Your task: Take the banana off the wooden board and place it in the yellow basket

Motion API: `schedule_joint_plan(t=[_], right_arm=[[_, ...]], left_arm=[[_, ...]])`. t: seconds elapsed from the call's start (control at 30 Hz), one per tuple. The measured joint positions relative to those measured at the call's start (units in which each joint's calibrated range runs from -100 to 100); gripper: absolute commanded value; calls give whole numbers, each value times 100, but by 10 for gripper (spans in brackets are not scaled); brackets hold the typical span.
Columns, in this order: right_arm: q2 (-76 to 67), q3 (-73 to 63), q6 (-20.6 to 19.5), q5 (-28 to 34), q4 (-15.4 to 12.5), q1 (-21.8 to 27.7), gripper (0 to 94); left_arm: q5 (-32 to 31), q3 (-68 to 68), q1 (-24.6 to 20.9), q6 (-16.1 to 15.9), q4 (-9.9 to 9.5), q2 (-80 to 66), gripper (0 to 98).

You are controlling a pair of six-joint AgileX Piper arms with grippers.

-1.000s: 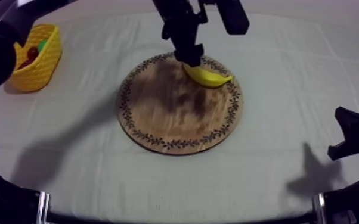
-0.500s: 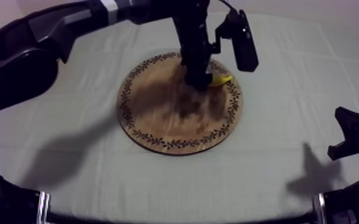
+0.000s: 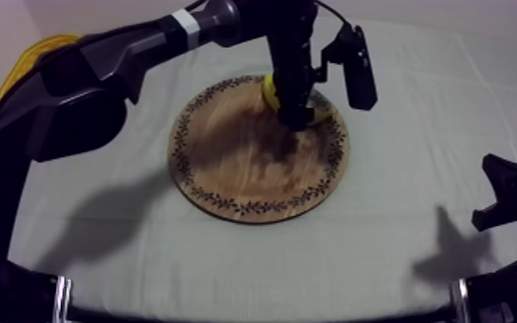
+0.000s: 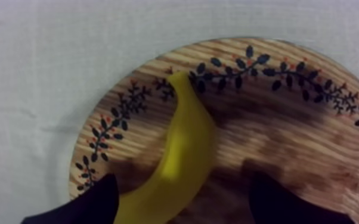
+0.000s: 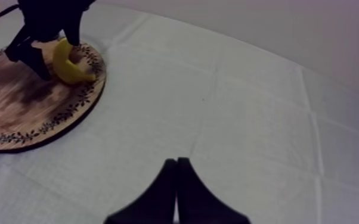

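Right jaws lie closed together, empty, over the worktop. Left jaws stand open astride the banana, one finger at each side of its near end. Banana lies on the board, tip at the rim. Basket sits beyond, far left.

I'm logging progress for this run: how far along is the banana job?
Done: the approach. The left tool is down at the wooden board, open astride the banana. In hand: the grasp, not yet closed; the banana lies on the board. To do: close, lift, carry to the yellow basket, release. The right tool rests shut, away from the board.
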Motion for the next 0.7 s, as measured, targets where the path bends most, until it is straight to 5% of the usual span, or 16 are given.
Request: schedule_joint_plan(t=[0.43, 0.7], right_arm=[[0, 0, 0, 0, 0, 0, 2], [0, 0, 0, 0, 0, 0, 2]], left_arm=[[62, -69, -38, -17, 12, 359, 675], [56, -135, -67, -9, 29, 477, 392]])
